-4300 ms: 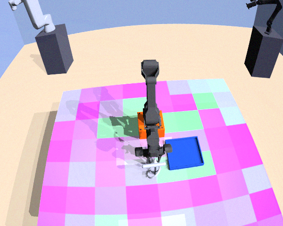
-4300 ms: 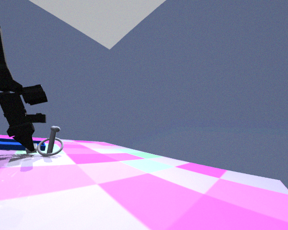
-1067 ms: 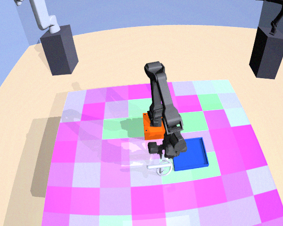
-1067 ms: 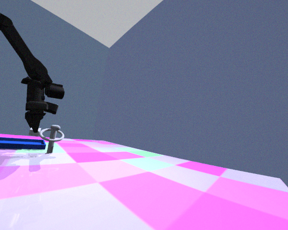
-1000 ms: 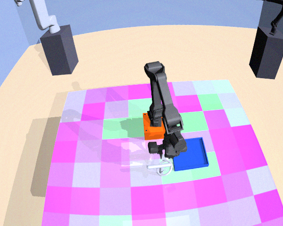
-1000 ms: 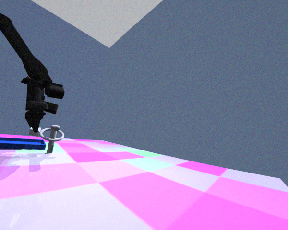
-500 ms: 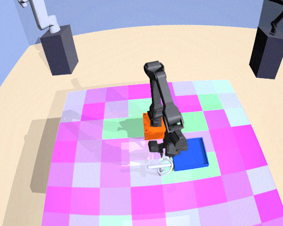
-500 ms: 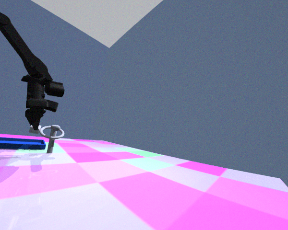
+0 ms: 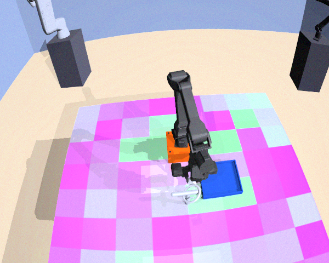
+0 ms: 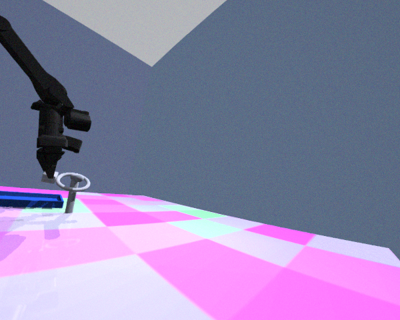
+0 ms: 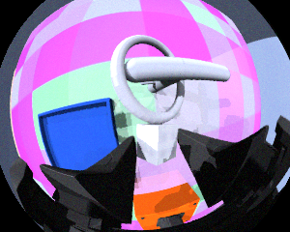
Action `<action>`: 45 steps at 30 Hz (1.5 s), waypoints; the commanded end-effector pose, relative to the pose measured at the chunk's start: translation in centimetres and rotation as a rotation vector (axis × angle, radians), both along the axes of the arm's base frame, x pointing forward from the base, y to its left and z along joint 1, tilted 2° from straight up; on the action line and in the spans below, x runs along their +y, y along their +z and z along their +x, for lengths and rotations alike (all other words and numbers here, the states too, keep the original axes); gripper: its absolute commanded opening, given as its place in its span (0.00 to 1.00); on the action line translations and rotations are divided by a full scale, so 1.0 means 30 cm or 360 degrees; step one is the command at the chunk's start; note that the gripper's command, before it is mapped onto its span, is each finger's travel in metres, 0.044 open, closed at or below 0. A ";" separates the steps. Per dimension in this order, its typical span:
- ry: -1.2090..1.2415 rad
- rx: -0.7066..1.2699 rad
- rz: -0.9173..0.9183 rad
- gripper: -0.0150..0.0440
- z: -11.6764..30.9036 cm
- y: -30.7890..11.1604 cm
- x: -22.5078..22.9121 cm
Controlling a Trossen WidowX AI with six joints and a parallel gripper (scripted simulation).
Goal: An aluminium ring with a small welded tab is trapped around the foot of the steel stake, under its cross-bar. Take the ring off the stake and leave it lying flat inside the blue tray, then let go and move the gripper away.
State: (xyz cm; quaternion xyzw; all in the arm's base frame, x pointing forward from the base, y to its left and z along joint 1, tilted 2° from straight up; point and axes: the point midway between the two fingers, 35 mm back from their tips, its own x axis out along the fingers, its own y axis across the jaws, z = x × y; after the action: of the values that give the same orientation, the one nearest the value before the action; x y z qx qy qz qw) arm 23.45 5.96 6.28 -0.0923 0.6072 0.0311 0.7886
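One gripper point(image 9: 191, 180) point(image 10: 50, 177) point(image 11: 156, 137) grips the welded tab point(image 10: 45, 179) point(image 11: 157, 145); the ring point(image 9: 199, 195) point(image 10: 58, 183) point(image 11: 117, 92) juts beyond its fingertips, seemingly around the stake point(image 10: 70, 203), while the cross-bar point(image 9: 179, 193) point(image 10: 77, 178) point(image 11: 193, 70) runs long away from the blue tray point(image 9: 239, 181) point(image 10: 24, 201) point(image 11: 113, 116), probably the way the ring must slip first

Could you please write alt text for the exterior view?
A black gripper grips the pale tab of a metal ring, held raised around the upper part of a steel stake, beside a blue tray on a pink, white and green checkered surface.
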 end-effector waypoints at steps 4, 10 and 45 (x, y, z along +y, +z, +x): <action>0.0002 -0.0004 0.0035 0.25 0.005 0.016 -0.015; 0.0005 0.0003 0.0081 0.25 0.007 0.022 -0.031; 0.0030 0.0072 0.0490 0.25 0.031 0.001 -0.169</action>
State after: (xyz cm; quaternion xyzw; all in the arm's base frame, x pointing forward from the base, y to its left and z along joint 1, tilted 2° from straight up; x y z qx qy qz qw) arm 24.24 1.37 6.35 0.0143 0.6129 0.1221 0.7806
